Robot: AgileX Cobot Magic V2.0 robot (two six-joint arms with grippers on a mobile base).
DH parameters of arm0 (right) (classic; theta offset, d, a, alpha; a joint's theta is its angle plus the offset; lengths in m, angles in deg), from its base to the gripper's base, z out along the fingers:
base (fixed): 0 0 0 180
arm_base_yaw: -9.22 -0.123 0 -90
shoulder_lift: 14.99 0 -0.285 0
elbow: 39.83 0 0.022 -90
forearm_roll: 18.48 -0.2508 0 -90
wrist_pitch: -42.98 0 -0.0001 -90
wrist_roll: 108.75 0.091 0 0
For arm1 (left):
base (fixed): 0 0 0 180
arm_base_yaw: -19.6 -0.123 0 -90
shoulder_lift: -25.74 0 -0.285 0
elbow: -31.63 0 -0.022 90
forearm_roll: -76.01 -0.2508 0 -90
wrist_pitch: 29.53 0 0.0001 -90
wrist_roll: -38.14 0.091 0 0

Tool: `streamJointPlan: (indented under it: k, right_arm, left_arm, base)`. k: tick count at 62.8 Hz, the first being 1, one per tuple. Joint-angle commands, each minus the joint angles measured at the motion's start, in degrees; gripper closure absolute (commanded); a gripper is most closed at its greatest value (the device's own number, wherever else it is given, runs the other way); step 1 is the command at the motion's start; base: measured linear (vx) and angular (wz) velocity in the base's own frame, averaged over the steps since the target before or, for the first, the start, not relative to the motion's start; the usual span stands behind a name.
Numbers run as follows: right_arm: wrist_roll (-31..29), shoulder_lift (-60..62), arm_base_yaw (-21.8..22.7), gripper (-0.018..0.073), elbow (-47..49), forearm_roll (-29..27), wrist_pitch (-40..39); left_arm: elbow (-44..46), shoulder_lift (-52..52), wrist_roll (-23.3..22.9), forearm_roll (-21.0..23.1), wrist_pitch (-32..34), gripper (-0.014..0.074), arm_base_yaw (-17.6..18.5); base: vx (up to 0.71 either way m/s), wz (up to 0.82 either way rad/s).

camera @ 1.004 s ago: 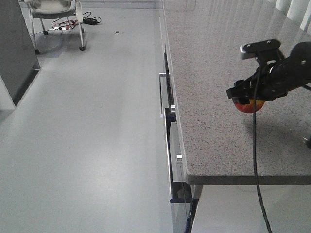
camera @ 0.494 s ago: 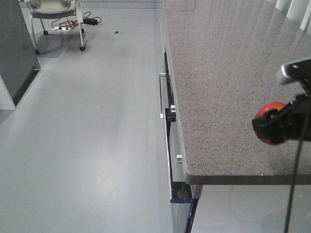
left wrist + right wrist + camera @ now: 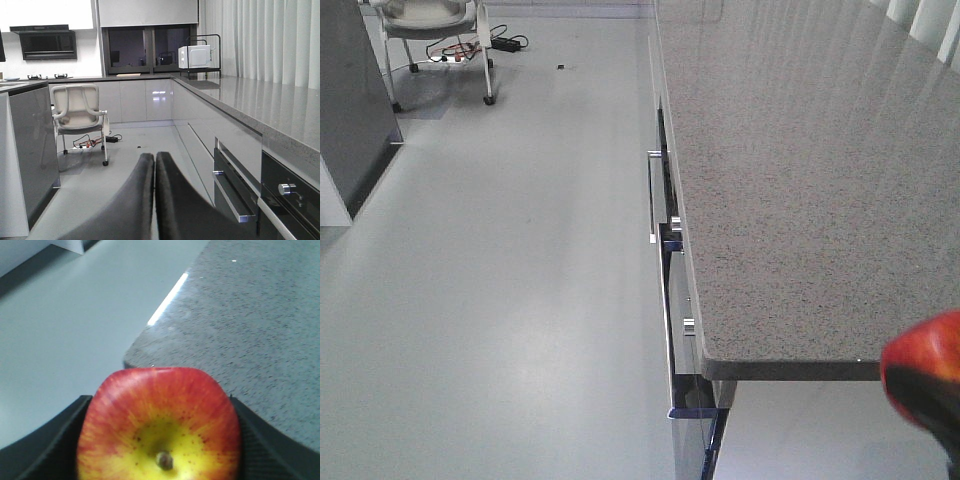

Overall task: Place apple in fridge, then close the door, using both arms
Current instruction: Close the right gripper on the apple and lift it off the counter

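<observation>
The right hand [image 3: 159, 440] pinches the small red apple with yellow patches [image 3: 160, 410] between its black fingers [image 3: 45, 445], in the air beside the near corner of the speckled grey stone surface [image 3: 250, 315], while the left hand [image 3: 154, 195], fingers pressed together, hangs over the pale grey floor [image 3: 125, 165].

so the apple [image 3: 159, 405] is red streaked with orange, yellow with tiny dark specks in the middle, the countertop [image 3: 790, 180] is speckled grey, the floor [image 3: 500, 280] plain pale grey
</observation>
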Motion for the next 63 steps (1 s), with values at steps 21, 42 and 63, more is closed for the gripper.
streamJointPlan:
  k: [21,42,63]
  right_arm:
    - [2.81,22.09,0.1,0.0196,-4.35,-4.02,7.24]
    - [2.73,27.52,0.1,0.0196,-4.4,-7.03,8.17]
    - [2.73,27.52,0.1,0.0196,-4.4,-7.03,8.17]
  left_arm:
    - [-1.2,-0.55,-0.17,0.13,4.29,0.0603,-0.03]
    - [-1.2,-0.55,-0.17,0.13,4.29,0.0603,-0.03]
    - [-1.2,-0.55,-0.17,0.13,4.29,0.0603,-0.03]
  base:
    - [0.0,0.0]
    - [0.0,0.0]
    - [0.0,0.0]
